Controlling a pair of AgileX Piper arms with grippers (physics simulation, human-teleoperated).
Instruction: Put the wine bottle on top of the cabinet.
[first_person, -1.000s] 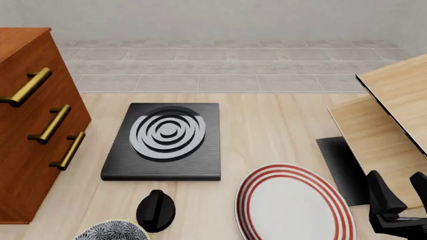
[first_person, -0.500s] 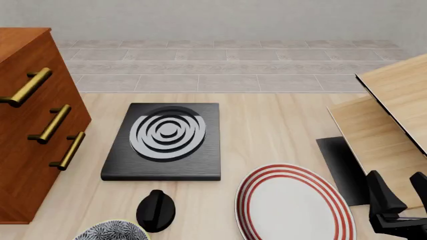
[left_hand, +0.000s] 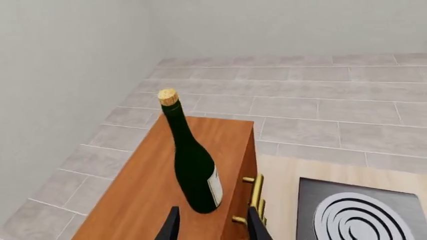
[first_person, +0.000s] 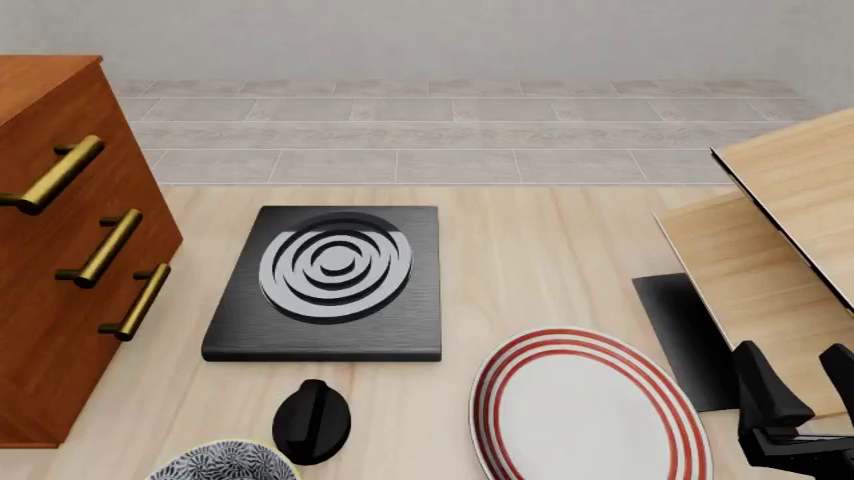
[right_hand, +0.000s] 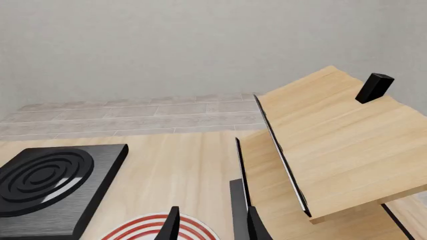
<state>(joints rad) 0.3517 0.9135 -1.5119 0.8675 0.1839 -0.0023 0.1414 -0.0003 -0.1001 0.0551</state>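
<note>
The bottle stands upright on the cabinet top, near its front edge, hidden from the front view. Both grippers, left and right, are released, their jaws cut off.

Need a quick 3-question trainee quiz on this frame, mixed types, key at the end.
1. True or false: the wine bottle stands upright on top of the cabinet.
2. Multiple choice: in the front view, what lies just right of the black stove plate's near end? A) a red-striped plate B) a pan C) a cup
3. Fill in: the left gripper is ____, with the bottle free beyond its fingertips.

Key: 1 true; 2 A; 3 open
</note>
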